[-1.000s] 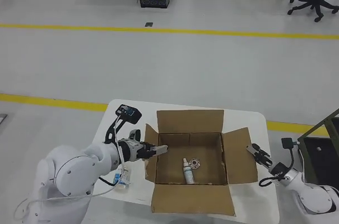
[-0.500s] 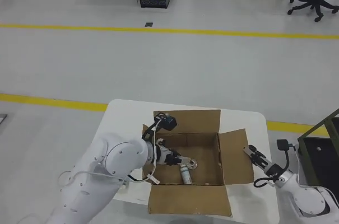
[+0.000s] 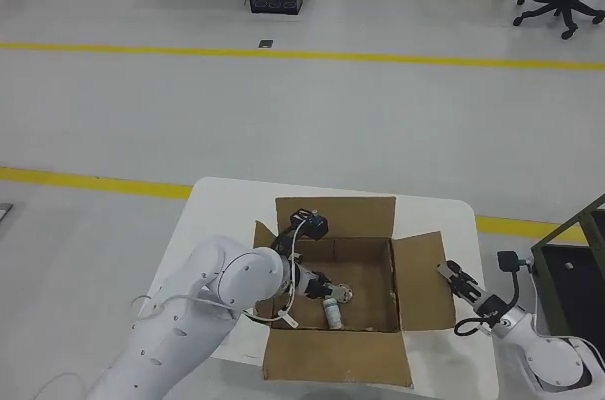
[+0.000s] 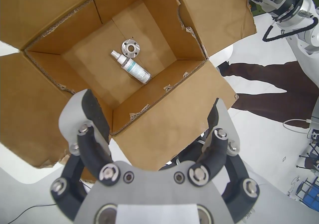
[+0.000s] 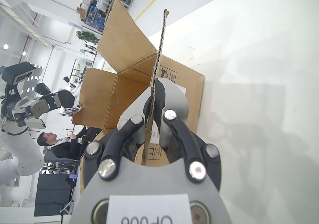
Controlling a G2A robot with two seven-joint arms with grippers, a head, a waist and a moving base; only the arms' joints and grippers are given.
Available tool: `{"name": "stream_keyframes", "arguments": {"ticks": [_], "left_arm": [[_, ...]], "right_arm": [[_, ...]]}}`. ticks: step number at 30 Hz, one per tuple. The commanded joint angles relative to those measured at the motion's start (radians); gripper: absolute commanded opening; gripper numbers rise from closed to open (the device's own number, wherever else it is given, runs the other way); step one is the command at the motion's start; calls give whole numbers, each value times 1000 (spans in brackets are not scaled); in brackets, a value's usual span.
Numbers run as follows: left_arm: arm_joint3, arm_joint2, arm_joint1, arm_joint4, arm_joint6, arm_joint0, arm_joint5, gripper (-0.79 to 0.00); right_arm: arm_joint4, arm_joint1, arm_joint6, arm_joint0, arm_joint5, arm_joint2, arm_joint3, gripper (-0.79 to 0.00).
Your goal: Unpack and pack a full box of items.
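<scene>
An open cardboard box (image 3: 337, 358) stands in the middle of the white table, all flaps spread. On its floor lie a white spray bottle (image 4: 132, 68) (image 3: 333, 313) and a round metal flange (image 4: 130, 48), side by side. My left gripper (image 4: 153, 107) (image 3: 325, 290) hangs open above the box's inside, over the bottle and flange, with nothing between its fingers. My right gripper (image 5: 155, 96) (image 3: 453, 277) is shut on the outer edge of the box's right flap (image 3: 427, 280), whose cardboard edge runs between the fingers (image 5: 172, 95).
The white table (image 3: 432, 215) has bare room behind the box and at its right front corner. A dark cart (image 3: 582, 270) stands off the table's right side. Floor with yellow lines lies beyond.
My left arm swung from the box's left side to over its inside, gripper still open. The box shifted slightly. The right gripper kept its hold on the flap.
</scene>
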Motion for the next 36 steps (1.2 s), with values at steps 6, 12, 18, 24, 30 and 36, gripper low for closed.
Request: {"name": "stream_keyframes", "arguments": {"ticks": [6,12,18,24,30,36], "left_arm": [[0,0,0,0,0,0,0,0],[57,38,-17,-84,119,18,13,0],[243,149,-68,-189,167,-68,140,0],[474,265,-120,-211,194,-164,147,0],[643,339,-168,-231,236,-204,140,0],[719,358,-189,-249,272,-216,113,0]], "right_arm": [[0,-1,8,-19,1,11,-16,-785],[-14,-3,19,-16,-4,2,-28,-785],[-31,-6,16,-19,-6,-4,-38,-785],[-32,-8,13,-25,-1,1,-34,-785],[-28,-9,10,-31,1,9,-33,-785],[-23,-11,14,-33,0,9,-33,-785]]}}
